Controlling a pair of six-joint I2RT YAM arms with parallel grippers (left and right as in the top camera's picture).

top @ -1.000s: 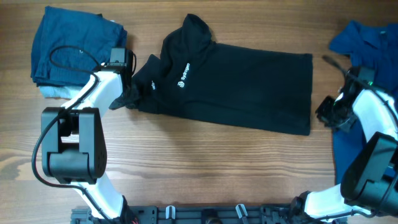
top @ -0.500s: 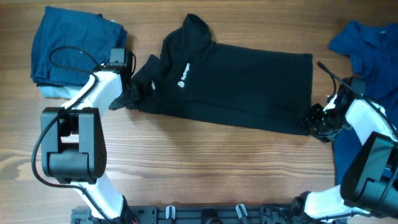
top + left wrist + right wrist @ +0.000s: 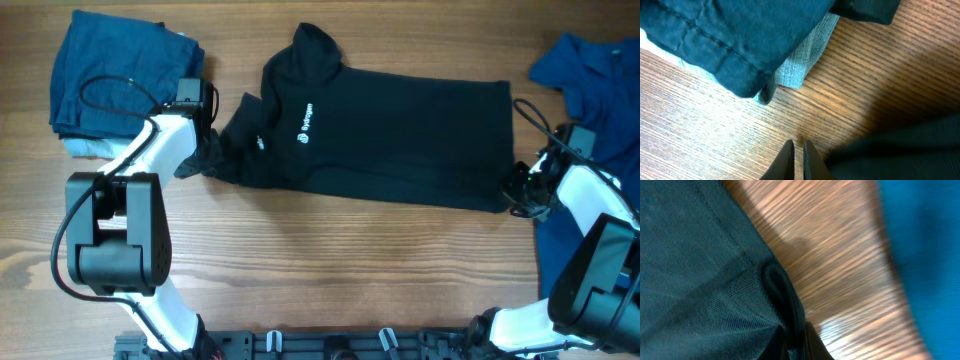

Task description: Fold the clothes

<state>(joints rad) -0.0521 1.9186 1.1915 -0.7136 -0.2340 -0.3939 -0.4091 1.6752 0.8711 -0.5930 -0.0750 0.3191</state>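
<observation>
Shirt [image 3: 400, 130] lies flat, unfolded; right gripper [image 3: 796, 341] pinches its hem, left gripper [image 3: 798, 148] clenched by its sleeve, grasp unclear; all folds remain.

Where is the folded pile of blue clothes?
In the overhead view, the folded pile of blue clothes lies at the far left of the wooden table, left of the black polo shirt.

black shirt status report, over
Right end effector shut on black shirt hem. Left end effector shut by the sleeve, hold unclear. Shirt spread out, unfolded. Blue shirt lies close on the right.
</observation>
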